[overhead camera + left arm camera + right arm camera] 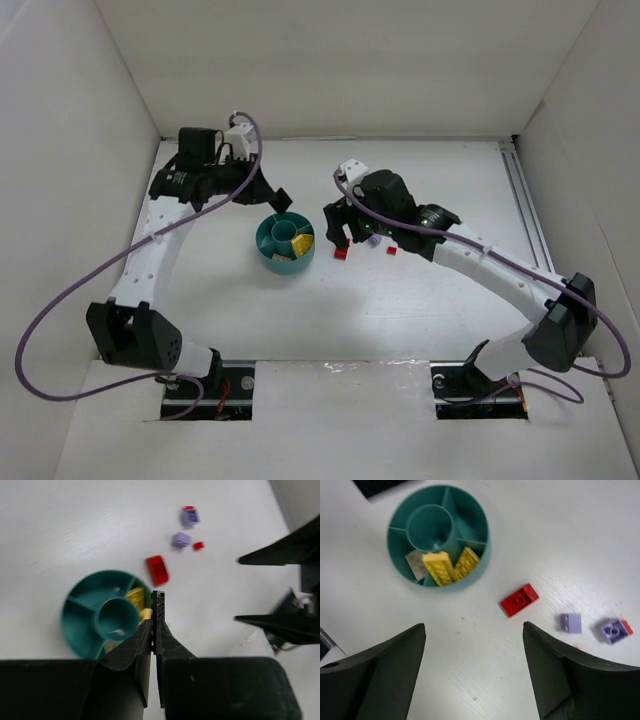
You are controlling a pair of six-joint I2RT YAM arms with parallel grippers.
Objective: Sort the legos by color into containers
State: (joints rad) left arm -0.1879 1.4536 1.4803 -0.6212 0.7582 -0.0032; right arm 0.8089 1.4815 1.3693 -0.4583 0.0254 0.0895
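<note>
dish point(467, 510): 3 bricks point(440, 567) inside | loose bricks point(519, 600): right of dish

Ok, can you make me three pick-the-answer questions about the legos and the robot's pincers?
1. Where is the big red brick?
A. held in a pincer
B. on the table beside the teal dish
C. inside the dish

2. How many yellow bricks lie in the dish?
A. none
B. two
C. five

3. The right pincer is:
A. open
B. shut on a red brick
C. shut on a yellow brick

Answers:
1 B, it lies on white table, apart from the dish.
2 B, two sit side by side inside.
3 A, its fingers are wide apart, holding nothing.
</note>
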